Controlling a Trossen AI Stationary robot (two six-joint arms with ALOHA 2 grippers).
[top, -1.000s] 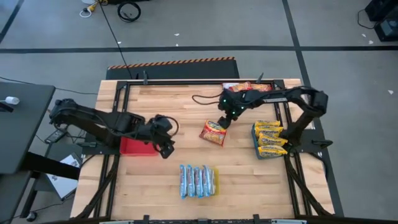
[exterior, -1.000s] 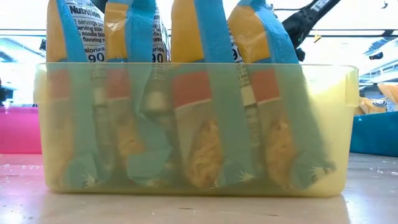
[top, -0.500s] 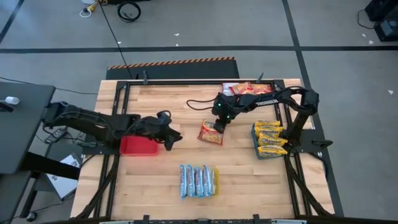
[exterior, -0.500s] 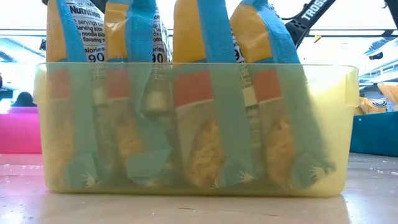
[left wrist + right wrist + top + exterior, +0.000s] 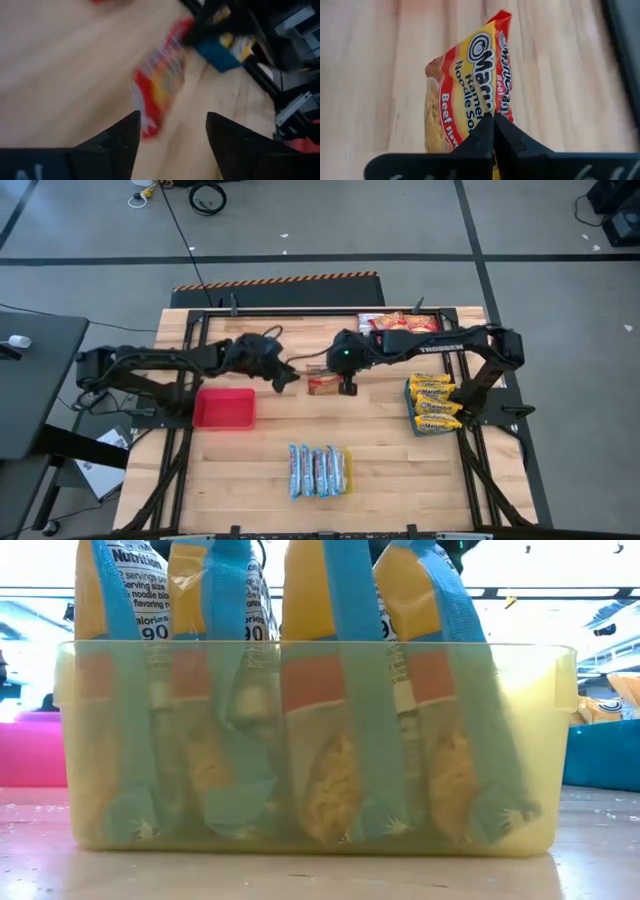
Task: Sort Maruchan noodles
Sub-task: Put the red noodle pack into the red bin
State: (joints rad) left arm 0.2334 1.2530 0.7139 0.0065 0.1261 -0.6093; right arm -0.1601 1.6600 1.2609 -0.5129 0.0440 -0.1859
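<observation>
While pinched tight in the right gripper over the table, red beef noodle packet, hanging with its printed face showing. Just beside it, left gripper, spread wide, pointed at that packet. Below the left gripper, red tray.

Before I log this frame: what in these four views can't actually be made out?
- Low view: the yellow bin fills the frame, hiding both arms and the handover.
- Left wrist view: the red packet is motion-blurred, print unreadable.
- Right wrist view: right gripper covers the packet's lower edge.
- High view: left gripper is too small to read its fingers.
</observation>
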